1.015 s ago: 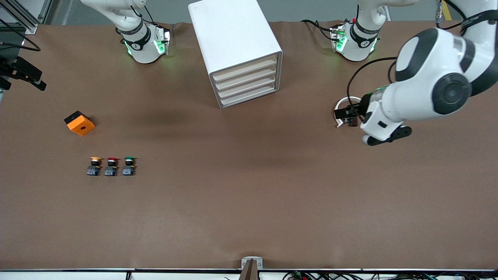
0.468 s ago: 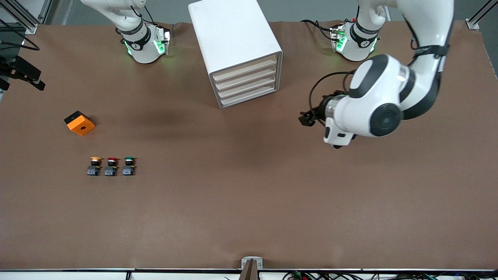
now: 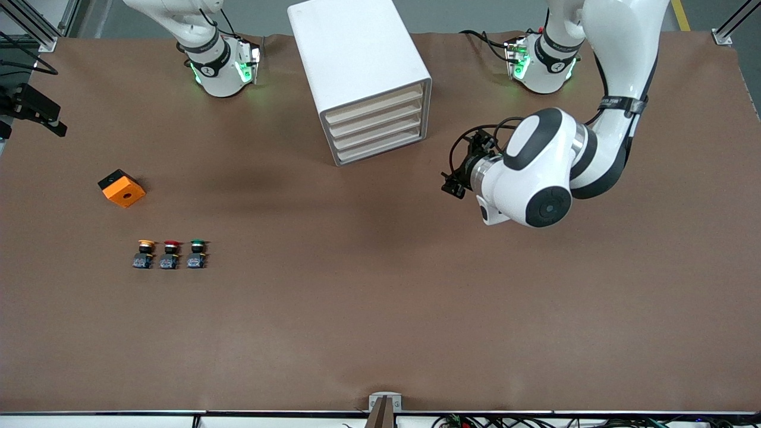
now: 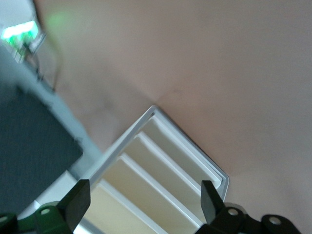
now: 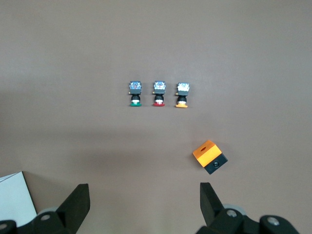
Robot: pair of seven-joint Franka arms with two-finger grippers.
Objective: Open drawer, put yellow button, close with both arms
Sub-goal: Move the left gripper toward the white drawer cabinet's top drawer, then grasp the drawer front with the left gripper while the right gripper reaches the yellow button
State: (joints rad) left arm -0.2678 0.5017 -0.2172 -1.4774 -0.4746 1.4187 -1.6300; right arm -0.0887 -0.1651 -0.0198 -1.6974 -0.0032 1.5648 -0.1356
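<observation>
- Presently, step in hand: opening of the drawer (image 3: 376, 105), judged to be only at the approach; all four cream fronts of the white cabinet (image 3: 351, 47) are seen flush and shut.
- Drawer: the uppermost front, facing toward the left arm's end of the tabletop (image 3: 380, 309) and partly toward the front camera.
- Left pincer (image 3: 453, 185): held over bare tabletop in front of the cabinet, near it but not touching; fingers (image 4: 78, 200) spread wide, nothing pinched. The drawer fronts are framed between them in the left wrist view.
- Right pincer (image 5: 144, 204): seen at the left edge of the front camera's view; in its wrist view it is shown high over the tabletop, fingers spread, nothing held. The right arm is judged to be waiting.
- Yellow button (image 3: 144, 253): lying on its side on the tabletop toward the right arm's end, at the end of a row with the red button (image 3: 170, 254) and the green button (image 3: 197, 253), well apart from the cabinet.
- Orange block (image 3: 121, 188): lying farther from the front camera than the row.
- Next move, as judged: the left pincer is to be brought level with the top front and hooked on its edge, then drawn straight outward; the lower fronts lie close and must be avoided.
</observation>
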